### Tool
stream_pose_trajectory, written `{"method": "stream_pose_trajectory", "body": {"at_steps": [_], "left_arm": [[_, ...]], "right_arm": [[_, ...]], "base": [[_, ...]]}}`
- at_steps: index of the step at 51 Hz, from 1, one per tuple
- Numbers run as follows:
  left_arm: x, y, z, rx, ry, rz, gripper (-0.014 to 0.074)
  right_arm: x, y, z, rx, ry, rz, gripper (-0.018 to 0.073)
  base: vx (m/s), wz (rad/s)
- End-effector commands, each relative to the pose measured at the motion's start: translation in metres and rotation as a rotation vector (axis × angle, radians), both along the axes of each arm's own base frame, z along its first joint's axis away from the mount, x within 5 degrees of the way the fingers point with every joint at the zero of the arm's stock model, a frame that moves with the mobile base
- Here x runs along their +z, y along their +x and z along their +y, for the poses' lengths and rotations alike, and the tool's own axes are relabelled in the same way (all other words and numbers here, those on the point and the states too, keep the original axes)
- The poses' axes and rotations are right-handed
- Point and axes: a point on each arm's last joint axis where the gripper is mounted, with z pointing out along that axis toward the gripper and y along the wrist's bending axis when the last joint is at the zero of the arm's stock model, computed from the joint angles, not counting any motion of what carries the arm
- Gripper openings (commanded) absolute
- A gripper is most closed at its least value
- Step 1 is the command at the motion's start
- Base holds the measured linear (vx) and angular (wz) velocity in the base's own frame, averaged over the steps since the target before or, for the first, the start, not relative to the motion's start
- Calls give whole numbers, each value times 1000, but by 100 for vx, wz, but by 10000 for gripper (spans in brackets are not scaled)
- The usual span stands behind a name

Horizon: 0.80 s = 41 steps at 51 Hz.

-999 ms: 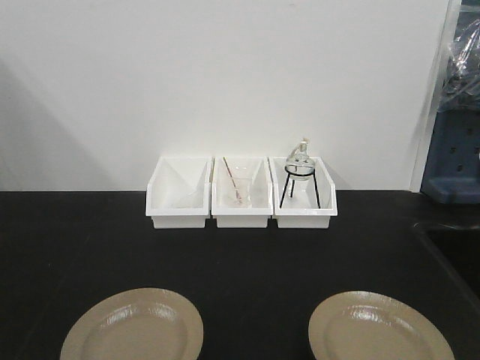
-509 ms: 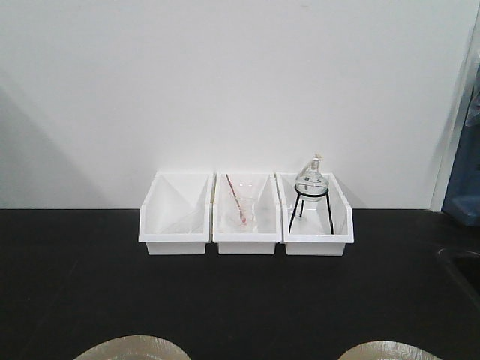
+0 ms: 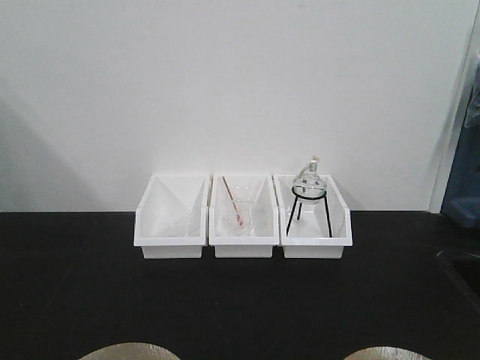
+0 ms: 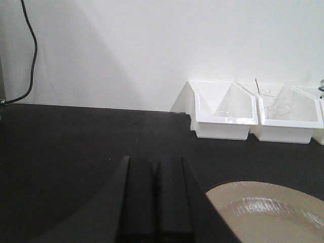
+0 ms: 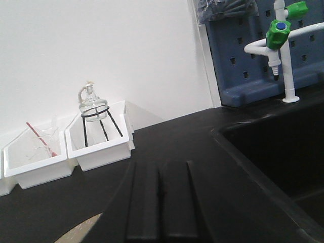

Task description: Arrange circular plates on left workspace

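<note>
Two tan round plates lie on the black countertop (image 3: 240,300). In the front view only their far rims show at the bottom edge, the left plate (image 3: 129,350) and the right plate (image 3: 387,353). In the left wrist view the left plate (image 4: 268,215) lies just right of my left gripper (image 4: 154,164), which is shut and empty. In the right wrist view a sliver of the right plate (image 5: 81,232) shows at the lower left of my right gripper (image 5: 160,169), also shut and empty.
Three white bins (image 3: 241,217) stand in a row against the back wall; the middle holds a glass beaker with a red rod (image 3: 234,204), the right a flask on a black tripod (image 3: 309,187). A recessed sink (image 5: 283,152) and a green-capped tap (image 5: 281,45) lie to the right.
The front view has tilted upward: the bins sit lower in the frame and the two plates have slid down to the bottom edge. The plates themselves have not moved.
</note>
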Motion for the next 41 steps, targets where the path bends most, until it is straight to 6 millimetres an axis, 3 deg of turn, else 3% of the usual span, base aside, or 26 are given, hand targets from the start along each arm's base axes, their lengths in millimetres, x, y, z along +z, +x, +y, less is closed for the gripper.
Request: {"method": "stream_pose_trajectory", "body": {"at_steps": [1,9,18,25,30,35,40,41], "left_arm": [[2,-1,0,-2,-6,-81,0],[4,-1,0,0,12,-100,0],[25,-6,1,5,-14,-311,0],[50,-11,1,-24,-199,-350,0],[70,-12,0,-27,-182,-264,0],[96,-4,0,-23,-162,-183,0],[121,16,0,-19,-173,-116,0],[127,24,0,-18,-175,-86,0]], "right_arm": [[1,0,0,2,-27,-63,-4],[2,0,0,2,-28,-73,-4],[20,-4,1,23,78,-254,-4],[57,-11,2,38,131,-318,-4],[93,-14,2,25,79,-285,-4],[125,0,0,3,46,-184,-4],[145,27,-5,-8,73,-59,-4],[147,41,-7,-12,81,-2,-4]], "base": [[0,0],[0,0],[0,0],[0,0],[0,0],[0,0],[0,0],[0,0]]}}
